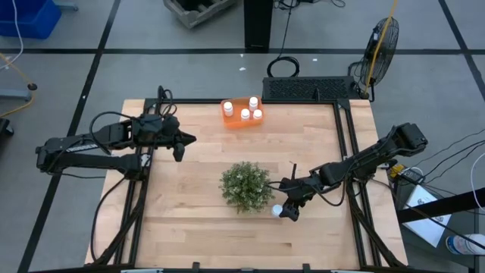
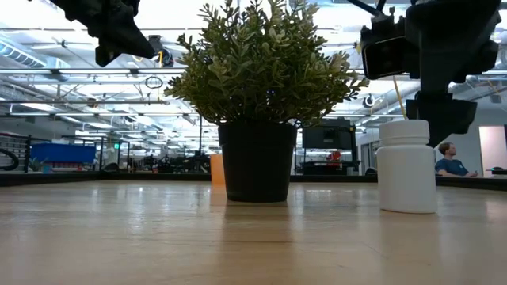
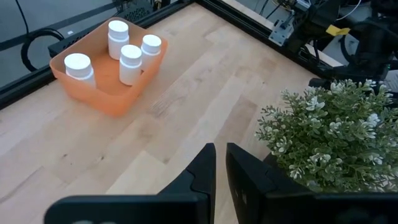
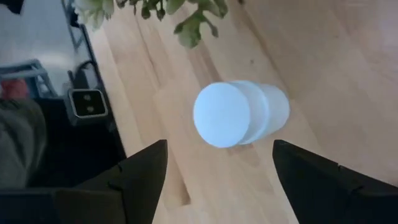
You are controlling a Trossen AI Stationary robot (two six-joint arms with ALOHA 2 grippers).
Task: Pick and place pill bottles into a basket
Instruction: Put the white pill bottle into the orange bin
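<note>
One white pill bottle (image 1: pixel 277 210) stands upright on its base on the table, just right of the green plant (image 1: pixel 245 186); it also shows in the low view (image 2: pixel 406 166) and the right wrist view (image 4: pixel 239 115). My right gripper (image 1: pixel 289 211) is open just above it, pointing down, a finger on either side, touching nothing. The orange basket (image 1: pixel 241 115) at the table's far edge holds several white bottles (image 3: pixel 130 62). My left gripper (image 1: pixel 184 141) is shut and empty, in the air to the left of the basket and the plant.
The potted plant (image 2: pixel 257 95) stands mid-table, close to the left of the lone bottle. Bare wood lies between the plant and the basket (image 3: pixel 102 84). Black frame rails (image 1: pixel 345 136) run along the table's sides. A person (image 2: pixel 453 158) sits in the room far behind.
</note>
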